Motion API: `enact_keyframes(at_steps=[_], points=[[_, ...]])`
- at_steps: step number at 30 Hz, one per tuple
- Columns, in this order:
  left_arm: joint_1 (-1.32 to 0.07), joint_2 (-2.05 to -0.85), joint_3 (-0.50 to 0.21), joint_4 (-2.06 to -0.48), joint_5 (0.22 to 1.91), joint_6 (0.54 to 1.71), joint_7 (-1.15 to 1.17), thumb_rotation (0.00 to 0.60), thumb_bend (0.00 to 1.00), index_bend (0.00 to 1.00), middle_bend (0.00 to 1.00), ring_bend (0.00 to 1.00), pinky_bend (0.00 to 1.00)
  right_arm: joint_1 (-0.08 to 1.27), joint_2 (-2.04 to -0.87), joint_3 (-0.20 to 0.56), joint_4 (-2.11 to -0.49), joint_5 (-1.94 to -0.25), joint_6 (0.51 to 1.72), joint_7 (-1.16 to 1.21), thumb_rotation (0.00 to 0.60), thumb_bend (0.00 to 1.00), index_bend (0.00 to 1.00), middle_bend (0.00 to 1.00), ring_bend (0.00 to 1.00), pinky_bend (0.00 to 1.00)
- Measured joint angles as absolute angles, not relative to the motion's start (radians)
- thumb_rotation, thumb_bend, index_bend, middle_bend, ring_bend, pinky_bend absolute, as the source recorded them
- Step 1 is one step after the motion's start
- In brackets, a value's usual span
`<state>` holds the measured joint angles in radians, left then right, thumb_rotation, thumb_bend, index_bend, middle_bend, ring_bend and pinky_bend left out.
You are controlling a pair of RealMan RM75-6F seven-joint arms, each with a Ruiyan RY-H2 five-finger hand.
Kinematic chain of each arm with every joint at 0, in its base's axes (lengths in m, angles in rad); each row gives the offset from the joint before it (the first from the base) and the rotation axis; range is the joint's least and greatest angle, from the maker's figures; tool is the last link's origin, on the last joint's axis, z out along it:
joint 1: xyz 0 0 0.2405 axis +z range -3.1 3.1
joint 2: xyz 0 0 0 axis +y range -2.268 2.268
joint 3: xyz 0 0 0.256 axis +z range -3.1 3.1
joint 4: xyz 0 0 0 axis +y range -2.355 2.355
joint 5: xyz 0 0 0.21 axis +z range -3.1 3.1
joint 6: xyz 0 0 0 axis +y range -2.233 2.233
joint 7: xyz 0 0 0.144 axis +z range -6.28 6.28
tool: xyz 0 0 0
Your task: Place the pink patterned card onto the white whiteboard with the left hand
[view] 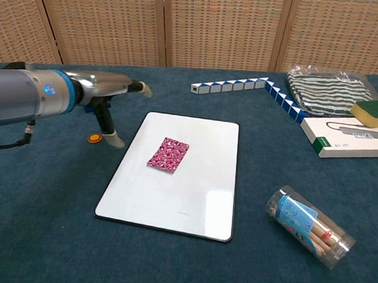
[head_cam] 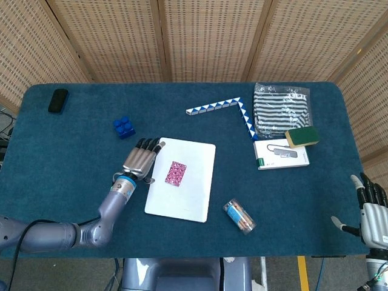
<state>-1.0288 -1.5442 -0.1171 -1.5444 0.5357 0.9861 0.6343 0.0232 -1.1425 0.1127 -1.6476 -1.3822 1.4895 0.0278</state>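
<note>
The pink patterned card (head_cam: 176,173) (view: 168,154) lies flat on the white whiteboard (head_cam: 194,194) (view: 192,193), left of the board's middle. My left hand (head_cam: 140,159) (view: 108,95) hovers just past the board's left edge with its fingers spread and nothing in it. My right hand (head_cam: 370,206) shows only in the head view, at the table's lower right corner, fingers spread and empty.
A small orange disc (view: 95,137) lies by the left hand. A blue block (head_cam: 123,127), a black object (head_cam: 58,100), a blue-white snake puzzle (head_cam: 224,109), a striped pouch (head_cam: 282,109), a green sponge (head_cam: 302,136) on a white box, and a clear tube (head_cam: 239,216) surround the board.
</note>
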Motion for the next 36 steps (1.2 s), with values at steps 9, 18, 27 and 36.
enact_keyframes(at_steps=[9,18,27,36], points=[[-0.941,-1.569,-0.068,-1.342,0.676,0.938,0.502,0.6,0.27,0.24,0.0,0.0,0.0,0.024,-1.144,0.113,-1.647,-1.383,1.491,0.022,0.6,0.0,0.0,0.0,0.0,0.0],[-0.889,-1.679,-0.049,-1.167,0.778,0.929,0.46,0.6,0.3,0.33,0.0,0.0,0.0,0.024,-1.143,0.114,-1.647,-1.383,1.489,0.024,0.6,0.0,0.0,0.0,0.0,0.0],[-0.836,-1.737,-0.065,-1.103,0.845,0.981,0.452,0.6,0.36,0.35,0.0,0.0,0.0,0.023,-1.142,0.113,-1.646,-1.384,1.489,0.03,0.6,0.0,0.0,0.0,0.0,0.0],[-0.824,-1.751,-0.099,-1.079,0.854,0.952,0.469,0.6,0.37,0.35,0.0,0.0,0.0,0.024,-1.142,0.114,-1.647,-1.383,1.488,0.027,0.6,0.0,0.0,0.0,0.0,0.0]])
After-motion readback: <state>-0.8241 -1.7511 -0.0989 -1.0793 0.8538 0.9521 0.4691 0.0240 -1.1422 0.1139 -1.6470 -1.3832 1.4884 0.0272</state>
